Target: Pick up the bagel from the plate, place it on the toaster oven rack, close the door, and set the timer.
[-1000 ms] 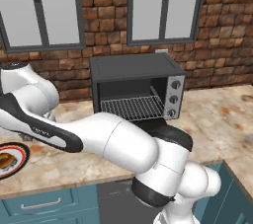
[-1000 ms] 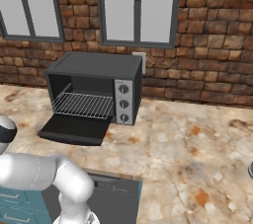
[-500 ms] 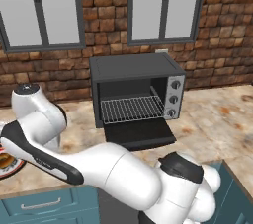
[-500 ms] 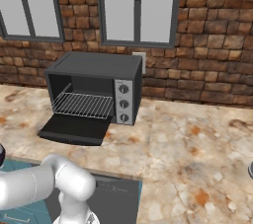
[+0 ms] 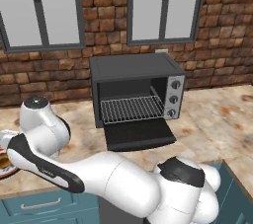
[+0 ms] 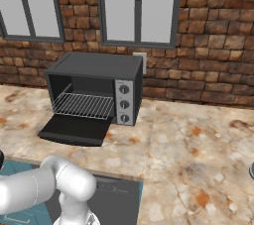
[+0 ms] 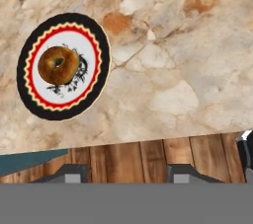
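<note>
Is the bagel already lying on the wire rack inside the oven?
No, the bagel lies on the plate on the counter, and the rack in the open oven is bare.

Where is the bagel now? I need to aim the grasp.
In the hand view the bagel lies on the plate, upper left, on the marble counter near its front edge.

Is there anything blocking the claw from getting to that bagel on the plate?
Nothing visible does. In the hand view the bagel lies uncovered on the plate, with bare marbled counter around it. The gripper, jaws apart, is off over the counter's edge.
</note>
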Available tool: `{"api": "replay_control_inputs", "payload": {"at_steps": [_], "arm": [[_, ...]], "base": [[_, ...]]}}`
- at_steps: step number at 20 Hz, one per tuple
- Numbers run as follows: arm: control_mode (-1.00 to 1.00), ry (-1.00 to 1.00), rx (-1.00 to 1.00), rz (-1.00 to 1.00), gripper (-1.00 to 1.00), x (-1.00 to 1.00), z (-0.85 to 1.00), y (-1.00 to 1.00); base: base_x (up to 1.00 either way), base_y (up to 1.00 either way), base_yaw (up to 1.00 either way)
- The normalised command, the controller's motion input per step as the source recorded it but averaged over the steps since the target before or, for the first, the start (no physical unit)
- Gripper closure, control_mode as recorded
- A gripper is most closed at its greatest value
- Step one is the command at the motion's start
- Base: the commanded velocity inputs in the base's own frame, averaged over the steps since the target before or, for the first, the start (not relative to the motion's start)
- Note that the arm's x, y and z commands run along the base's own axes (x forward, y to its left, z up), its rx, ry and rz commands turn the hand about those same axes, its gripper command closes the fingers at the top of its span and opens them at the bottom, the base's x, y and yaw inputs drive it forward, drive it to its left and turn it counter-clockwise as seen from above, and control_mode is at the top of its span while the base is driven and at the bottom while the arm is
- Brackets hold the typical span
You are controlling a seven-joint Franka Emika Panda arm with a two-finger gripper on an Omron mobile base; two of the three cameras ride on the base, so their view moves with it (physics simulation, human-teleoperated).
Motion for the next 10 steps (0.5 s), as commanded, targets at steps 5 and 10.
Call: {"api": "replay_control_inputs", "payload": {"at_steps": [5,10], "arm": [[-1.00,0.03,0.00,0.00,-1.00,0.20,-0.18,0.11],[-1.00,0.09,0.00,0.00,-1.00,0.27,-0.05,0.22]], "base": [[0.00,0.00,0.00],[0.00,0.00,0.00]]}}
